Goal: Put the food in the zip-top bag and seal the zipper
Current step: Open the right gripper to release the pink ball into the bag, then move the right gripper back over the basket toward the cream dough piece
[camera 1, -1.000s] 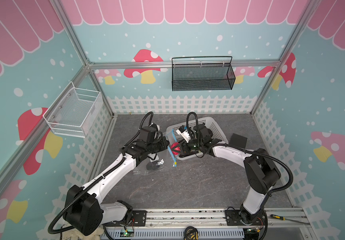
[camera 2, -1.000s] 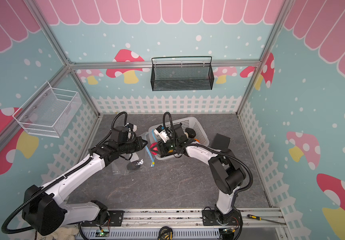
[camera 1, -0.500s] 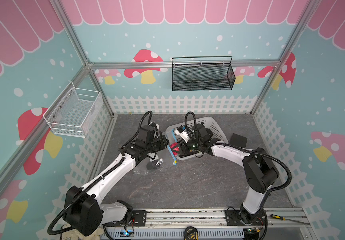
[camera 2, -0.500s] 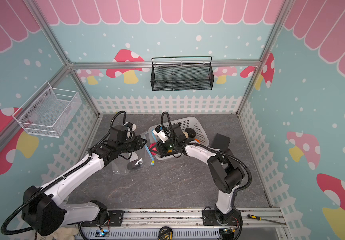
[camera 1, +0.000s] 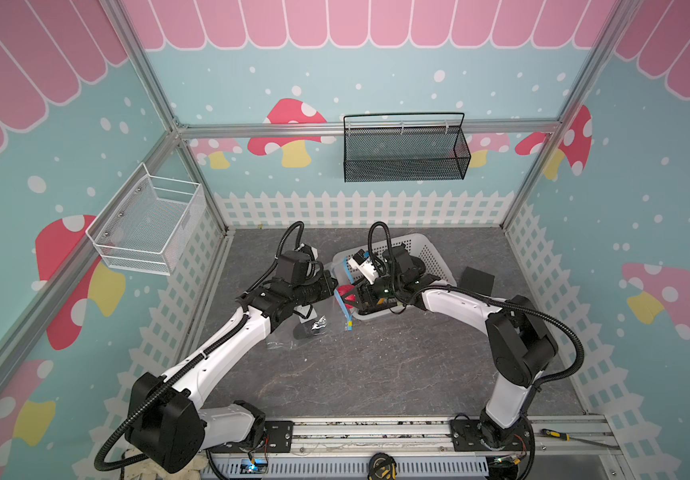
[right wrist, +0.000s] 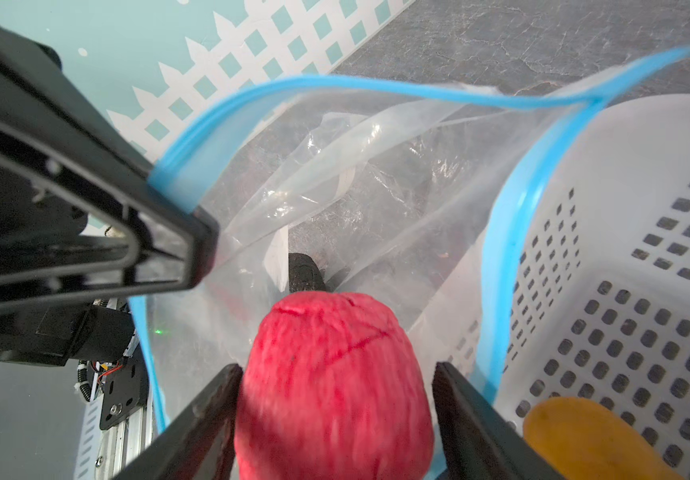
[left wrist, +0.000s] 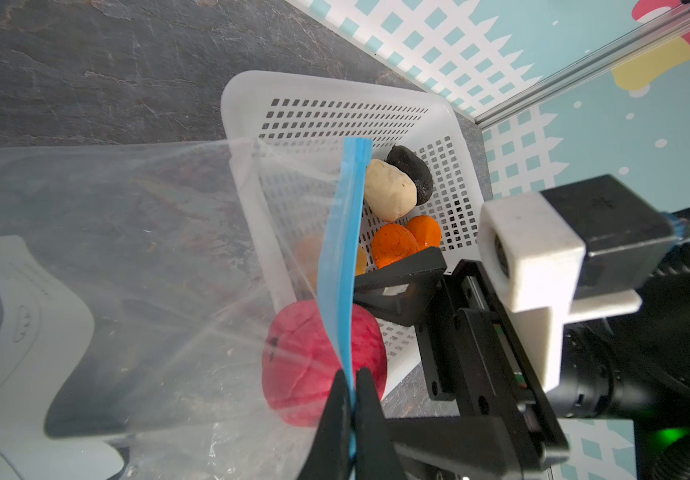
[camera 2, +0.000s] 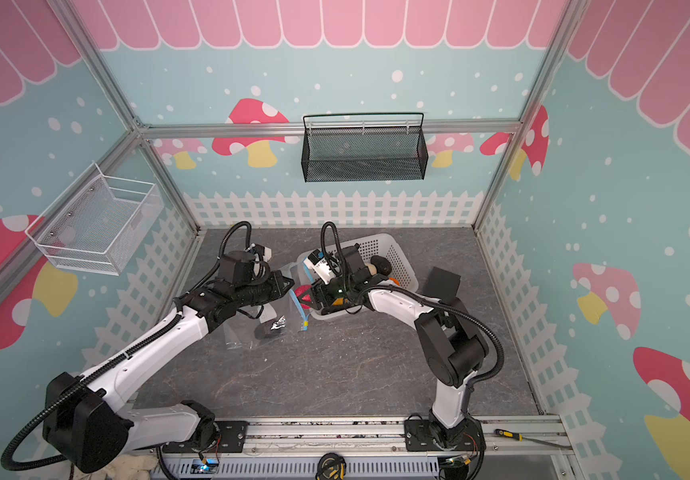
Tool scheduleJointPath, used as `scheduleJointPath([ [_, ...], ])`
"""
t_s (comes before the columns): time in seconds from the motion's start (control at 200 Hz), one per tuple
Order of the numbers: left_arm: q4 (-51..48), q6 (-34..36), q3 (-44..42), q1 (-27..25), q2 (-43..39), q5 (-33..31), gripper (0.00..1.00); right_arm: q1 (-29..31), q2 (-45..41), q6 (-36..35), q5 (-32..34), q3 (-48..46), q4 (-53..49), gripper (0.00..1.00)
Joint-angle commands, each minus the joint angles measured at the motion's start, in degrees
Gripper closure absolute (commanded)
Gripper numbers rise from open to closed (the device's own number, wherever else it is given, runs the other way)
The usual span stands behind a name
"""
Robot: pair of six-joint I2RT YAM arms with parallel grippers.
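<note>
The clear zip-top bag (left wrist: 127, 249) lies on the table beside the white basket (left wrist: 252, 83), its mouth held up and open. My left gripper (left wrist: 349, 374) is shut on the blue zipper (left wrist: 341, 249) strip at the mouth's upper lip. A pink-red food (right wrist: 335, 374) sits in the bag's mouth between the fingers of my right gripper (right wrist: 337, 367), which is open, with a gap on one side. A black lump (right wrist: 304, 270) lies deeper in the bag. Cream (left wrist: 389, 191), black (left wrist: 412, 166), orange (left wrist: 393, 245) and yellow-orange (right wrist: 576, 432) foods rest in the basket. In both top views the grippers (camera 1: 333, 291) (camera 1: 353, 297) meet at the basket's left end.
A black box (camera 1: 476, 280) stands right of the basket (camera 1: 426, 243). A black mesh basket (camera 1: 403, 153) hangs on the back wall and a white wire one (camera 1: 148, 226) on the left wall. A screwdriver (camera 1: 559, 435) lies on the front rail.
My right gripper's jaws have spread wider around the pink-red food, and it has edged slightly left into the bag's mouth. The left gripper has kept its hold on the zipper strip.
</note>
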Motion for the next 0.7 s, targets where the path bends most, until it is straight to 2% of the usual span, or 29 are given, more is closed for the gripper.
scheduleJointPath([
  [0.0,0.65,-0.48,1.00,0.43,-1.24,0.35,1.00,0.51,0.93,-1.06,0.08,1.47,-0.66,0.24],
  [0.695,0.74,-0.70,0.28,0.86,-1.84,0.23,1.00,0.44,-0.91,-0.73,1.75,0.98,-0.36,0.24],
])
